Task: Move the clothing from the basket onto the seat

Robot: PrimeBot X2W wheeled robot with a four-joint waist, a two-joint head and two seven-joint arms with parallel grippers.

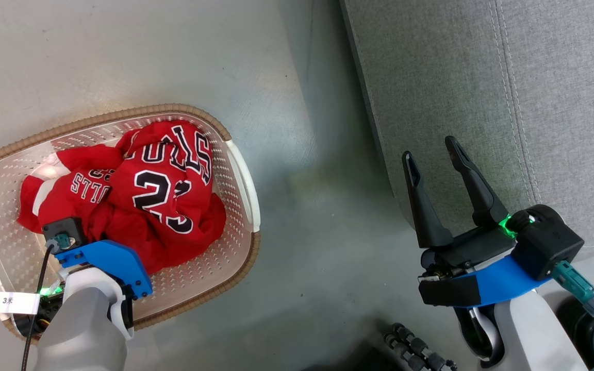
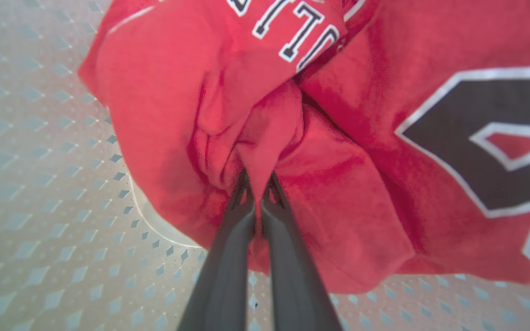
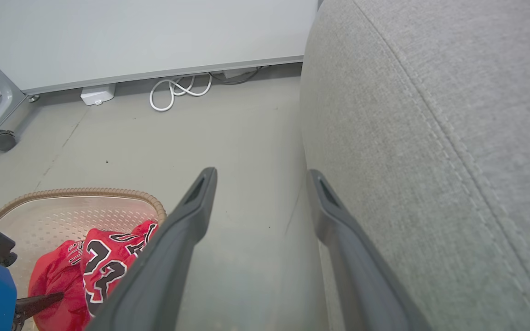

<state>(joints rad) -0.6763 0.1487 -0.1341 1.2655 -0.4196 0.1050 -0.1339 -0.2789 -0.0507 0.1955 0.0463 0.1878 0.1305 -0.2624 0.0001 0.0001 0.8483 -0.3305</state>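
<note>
Two red jerseys (image 1: pixel 163 180) lie crumpled together in the cream perforated basket (image 1: pixel 246 190) at the far left, one bundled over the other so that their lettering and numerals overlap. The left gripper (image 2: pixel 258 187) reaches down into the near edge of that heap. In the left wrist view its dark fingers are pressed almost together on a raised fold of plain red cloth, just above the basket's dotted base. The fabric looks thin, light and limp, so I judge it will drape and trail rather than keep its shape. A pinch on one fold may lift one jersey alone, or drag the other along where they tangle. A bunched ridge like this is the sensible place to hold, since the flat printed panels offer little to catch. Hanging cloth will have to clear the basket's wall and woven rim. To the right, a strip of bare grey floor (image 1: pixel 317 196) separates basket and sofa. The right gripper (image 1: pixel 429 148) hovers with fingers spread wide, holding nothing, at the rounded edge of the grey seat (image 1: pixel 524 77), whose broad top offers ample landing room.
</note>
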